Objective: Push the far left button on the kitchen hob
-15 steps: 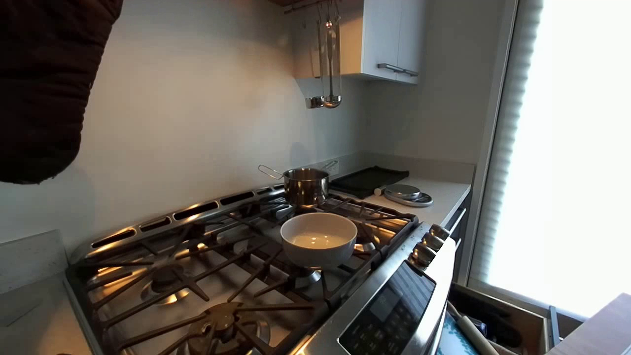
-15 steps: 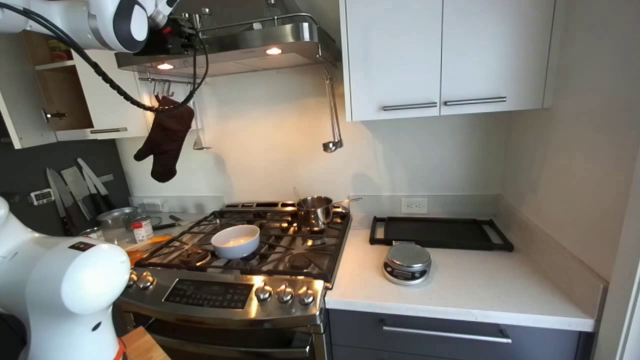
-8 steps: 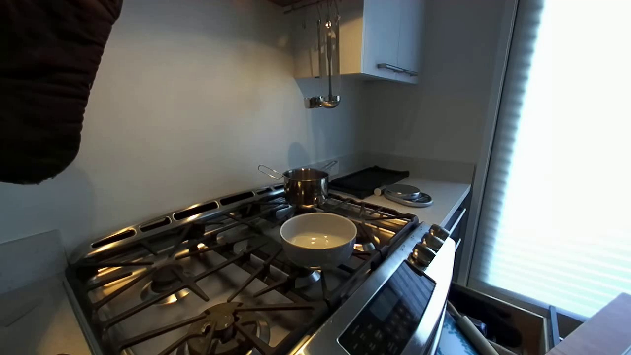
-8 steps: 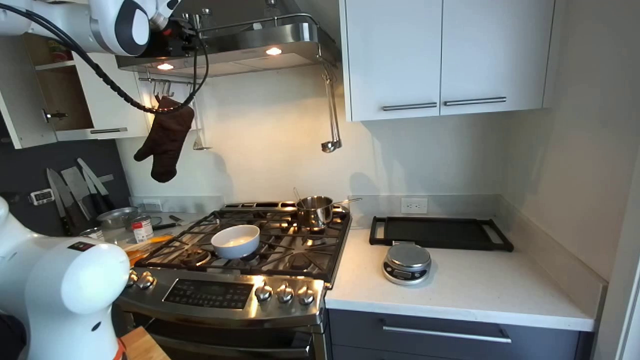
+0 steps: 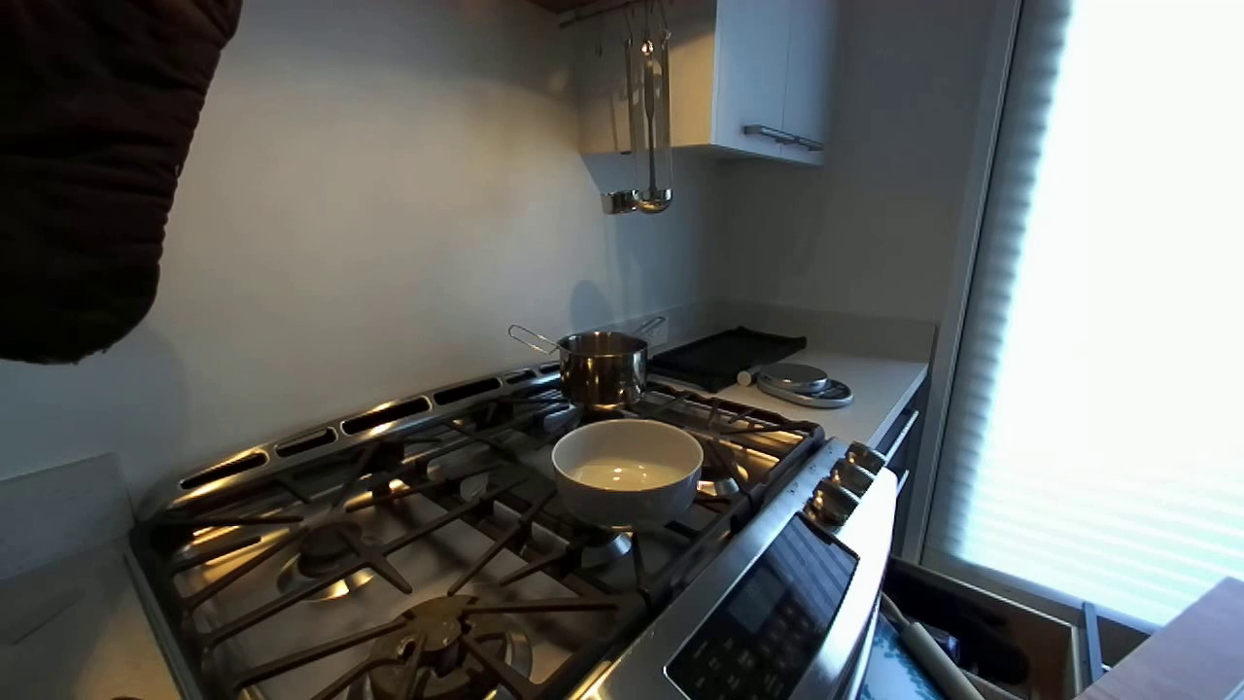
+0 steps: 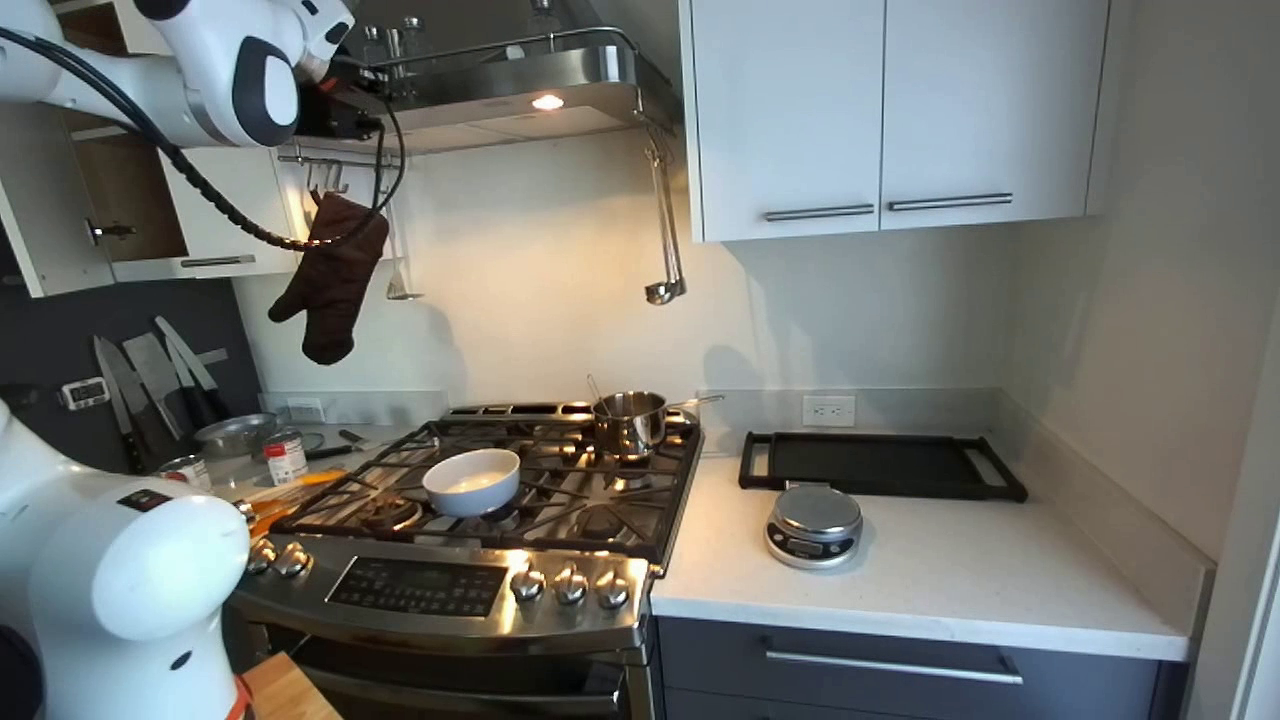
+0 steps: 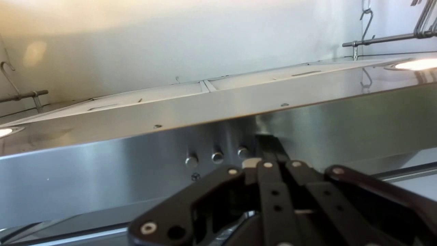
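Observation:
The stainless-steel range hood (image 7: 102, 174) fills the wrist view, which stands upside down: its underside and hanging hooks are at the top. Its front has three small round buttons: one farthest left in the picture (image 7: 192, 161), one in the middle (image 7: 217, 157) and one farthest right (image 7: 243, 152). My gripper (image 7: 271, 140) is shut and empty, its dark fingertips close beside that right button; contact cannot be told. In an exterior view the arm (image 6: 265, 95) reaches the hood (image 6: 500, 78) at its left part; the fingertips are hidden. The gas range (image 6: 400, 632) stands below, with a glossy control strip (image 6: 418, 587).
A white bowl (image 6: 472, 485) and a steel pot (image 6: 628, 425) stand on the range grates. A dark oven mitt (image 6: 335, 280) hangs under the hood near the arm's cable. Ladles (image 6: 665, 270) hang at its right. A kitchen scale (image 6: 814, 525) and black tray (image 6: 880, 465) lie on the counter.
The arm's end has moved down and slightly left in an exterior view. The gripper's dark body now hides the hood's left lamp. The bowl and pot have not moved.

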`<state>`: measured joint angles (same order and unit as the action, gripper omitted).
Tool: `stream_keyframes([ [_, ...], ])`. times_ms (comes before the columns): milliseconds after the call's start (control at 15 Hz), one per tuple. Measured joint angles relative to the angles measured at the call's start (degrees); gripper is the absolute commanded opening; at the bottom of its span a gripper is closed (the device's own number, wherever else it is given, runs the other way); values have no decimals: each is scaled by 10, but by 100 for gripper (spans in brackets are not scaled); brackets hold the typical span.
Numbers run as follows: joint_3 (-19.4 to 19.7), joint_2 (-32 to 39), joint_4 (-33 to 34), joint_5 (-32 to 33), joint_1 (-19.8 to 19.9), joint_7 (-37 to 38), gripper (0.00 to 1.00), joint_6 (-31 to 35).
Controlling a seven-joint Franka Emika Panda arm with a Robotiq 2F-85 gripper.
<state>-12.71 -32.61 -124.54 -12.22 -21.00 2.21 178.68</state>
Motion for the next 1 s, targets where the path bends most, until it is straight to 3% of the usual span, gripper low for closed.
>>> stream_keyframes([
  [200,-43,-4,-11,0,51,47,0,29],
  [400,-41,-9,2,0,53,53,0,-11],
  [933,-32,-50,61,0,31,63,0,-377],
  [1000,-28,-61,62,0,27,60,26,-425],
])
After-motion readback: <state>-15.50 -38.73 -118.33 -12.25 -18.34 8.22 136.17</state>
